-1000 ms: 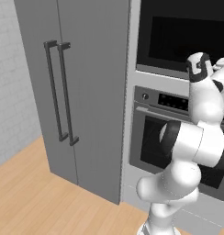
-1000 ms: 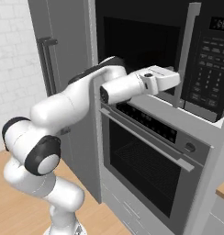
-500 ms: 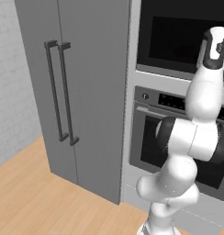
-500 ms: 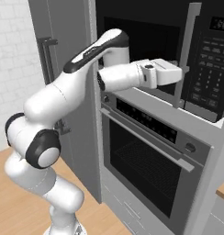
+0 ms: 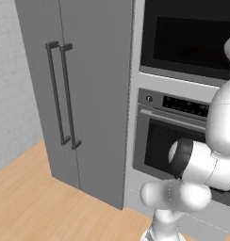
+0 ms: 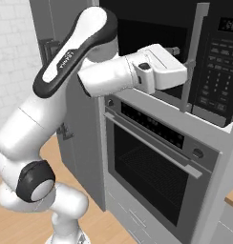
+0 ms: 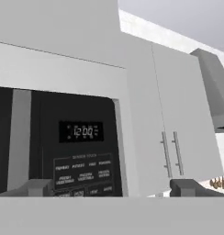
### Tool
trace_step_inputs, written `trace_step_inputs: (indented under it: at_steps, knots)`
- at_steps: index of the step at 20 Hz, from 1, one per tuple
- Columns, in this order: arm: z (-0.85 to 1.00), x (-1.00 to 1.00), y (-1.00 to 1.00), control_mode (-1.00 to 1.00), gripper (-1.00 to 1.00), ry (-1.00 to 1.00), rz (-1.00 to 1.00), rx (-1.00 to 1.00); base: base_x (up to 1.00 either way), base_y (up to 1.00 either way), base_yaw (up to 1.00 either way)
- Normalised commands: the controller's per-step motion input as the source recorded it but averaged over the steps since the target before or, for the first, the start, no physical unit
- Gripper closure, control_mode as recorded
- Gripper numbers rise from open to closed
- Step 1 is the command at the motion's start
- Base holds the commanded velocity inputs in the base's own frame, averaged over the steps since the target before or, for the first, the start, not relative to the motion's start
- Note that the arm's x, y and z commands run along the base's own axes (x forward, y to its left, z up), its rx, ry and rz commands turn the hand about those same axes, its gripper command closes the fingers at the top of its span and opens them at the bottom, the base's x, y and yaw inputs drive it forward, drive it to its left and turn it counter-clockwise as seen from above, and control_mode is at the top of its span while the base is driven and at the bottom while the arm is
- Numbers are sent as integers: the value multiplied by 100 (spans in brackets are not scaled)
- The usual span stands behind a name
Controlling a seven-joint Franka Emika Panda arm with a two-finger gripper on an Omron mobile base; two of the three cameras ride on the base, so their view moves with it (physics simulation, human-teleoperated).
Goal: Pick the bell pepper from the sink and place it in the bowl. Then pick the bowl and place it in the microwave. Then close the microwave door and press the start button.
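The microwave [image 6: 218,71] sits built in above the oven, and its black control panel [image 7: 81,170] reads 12:00. The microwave door [image 5: 192,42] faces me with its dark window, and its grey edge [image 6: 195,57] stands right beside the panel. I cannot tell whether it is fully latched. My gripper [image 6: 178,51] is raised in front of the door's edge, at panel height. Its fingertips [image 7: 38,187] are spread wide, so my gripper [image 7: 113,187] is open with nothing between them. The bell pepper, bowl and sink are out of view.
A larger oven [image 6: 152,167] with a bar handle sits directly below the microwave. A tall grey fridge [image 5: 84,94] with two vertical handles stands to the left. Pale wall cabinets [image 7: 178,128] hang to the right of the microwave. Wooden floor [image 5: 36,202] lies below.
The arm has lifted, and the hand has moved up a little, staying beside the microwave door's edge. The door's edge has not visibly moved.
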Motion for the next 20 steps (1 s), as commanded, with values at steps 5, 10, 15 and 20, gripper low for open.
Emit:
trace_step_inputs:
  at_steps: [5, 10, 15, 20]
  knots:
    - [40, -100, 52, -100, -100, -1, 0, -5, 0, 0, 0]
    - [17, -100, 3, -100, -100, 27, 8, -61, 0, 0, 0]
    - [0, -85, 36, -100, -100, 50, 3, -100, 0, 0, 0]
    - [0, -53, 52, -100, -100, 72, 0, -94, 0, 0, 0]
